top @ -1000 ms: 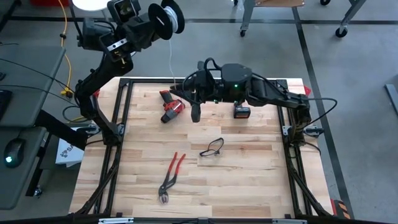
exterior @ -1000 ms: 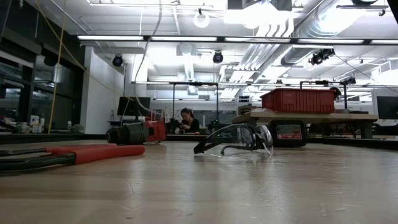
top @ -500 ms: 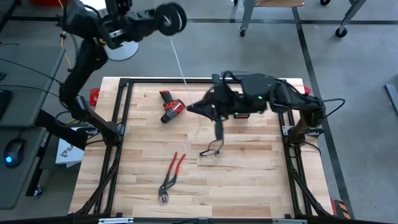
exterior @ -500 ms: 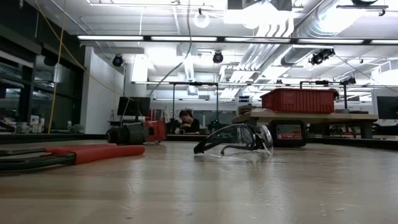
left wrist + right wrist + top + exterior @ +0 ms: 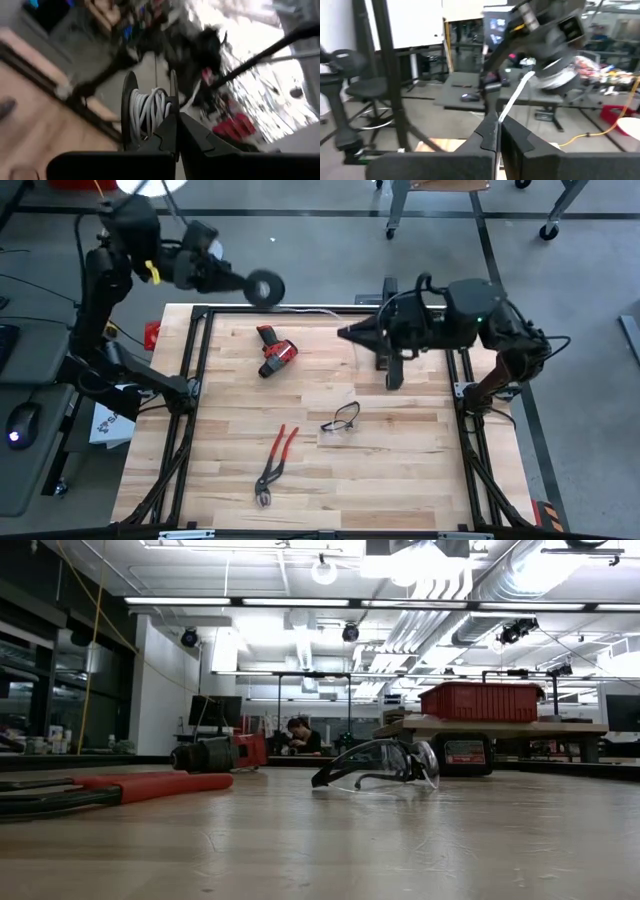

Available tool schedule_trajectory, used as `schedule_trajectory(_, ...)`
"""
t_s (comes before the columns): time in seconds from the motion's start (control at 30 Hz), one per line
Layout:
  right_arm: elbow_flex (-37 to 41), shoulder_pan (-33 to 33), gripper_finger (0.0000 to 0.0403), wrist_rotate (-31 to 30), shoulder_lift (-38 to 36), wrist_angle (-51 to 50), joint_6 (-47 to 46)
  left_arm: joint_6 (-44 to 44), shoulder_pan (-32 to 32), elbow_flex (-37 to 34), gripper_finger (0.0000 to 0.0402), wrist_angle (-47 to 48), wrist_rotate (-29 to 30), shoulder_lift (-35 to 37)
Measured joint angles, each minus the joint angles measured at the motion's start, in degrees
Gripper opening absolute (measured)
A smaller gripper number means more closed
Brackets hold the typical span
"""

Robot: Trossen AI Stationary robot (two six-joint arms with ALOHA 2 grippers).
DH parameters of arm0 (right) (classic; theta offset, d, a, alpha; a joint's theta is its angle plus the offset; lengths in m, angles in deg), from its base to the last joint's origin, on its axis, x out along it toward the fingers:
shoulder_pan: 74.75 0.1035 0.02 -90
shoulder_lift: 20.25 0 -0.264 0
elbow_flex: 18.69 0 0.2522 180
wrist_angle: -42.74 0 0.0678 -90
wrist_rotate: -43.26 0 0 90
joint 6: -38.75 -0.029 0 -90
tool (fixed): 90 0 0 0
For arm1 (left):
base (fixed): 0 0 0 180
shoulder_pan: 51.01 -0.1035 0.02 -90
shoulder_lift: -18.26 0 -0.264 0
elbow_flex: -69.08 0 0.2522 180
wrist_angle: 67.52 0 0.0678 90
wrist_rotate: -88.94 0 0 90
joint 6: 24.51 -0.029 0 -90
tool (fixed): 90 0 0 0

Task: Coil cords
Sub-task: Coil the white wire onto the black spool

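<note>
Overhead: 2 dark arms work above the far edge of a wooden table (image 5: 400, 480), each holding part of the same cord.
Spool: a small black spool (image 5: 265, 287) hangs above the table's far left edge, with white cord wound on it (image 5: 148, 111).
Left gripper: the left gripper (image 5: 176, 131) is clenched on the spool.
Right gripper: the right gripper (image 5: 497, 131) is raised over the table's far right part, fingers pinched tight on the cord (image 5: 515, 97).
Cord line: from the pinch it runs slack, in a curve, toward the spool, roughly along the table's far edge.
Key relation: the spool lies to the left of the right gripper, well apart; the cord's long axis joins the 2.
Judgement: winding probably needs that span drawn tight and square to the spool.
</note>
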Motion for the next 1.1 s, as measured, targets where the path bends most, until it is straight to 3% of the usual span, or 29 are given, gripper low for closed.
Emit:
schedule_trajectory(0.13,0.00,-2.22,0.0000,-0.17,0.05,0.51,0.83,2.21,3.34,-0.02,0.0000,2.65,-3.66,-1.30)
schedule_trajectory(0.4,0.02,-6.80,0.0000,2.58,0.52,1.76,1.20,5.56,10.51,-0.02,0.0000,-1.15,-10.45,-6.65)
schedule_trajectory(0.53,0.02,-8.42,0.0000,4.32,1.05,3.30,1.20,9.57,13.87,-0.02,0.0000,-11.80,-13.89,-10.28)
schedule_trajectory(0.8,0.02,-9.09,0.0000,5.01,1.95,4.01,0.58,26.48,17.64,-0.04,0.0000,-39.75,-18.09,-16.10)
schedule_trajectory(1.1,0.00,-9.02,0.0000,6.97,2.87,7.92,0.33,29.92,20.60,-0.09,0.0000,-48.15,-16.60,-18.20)
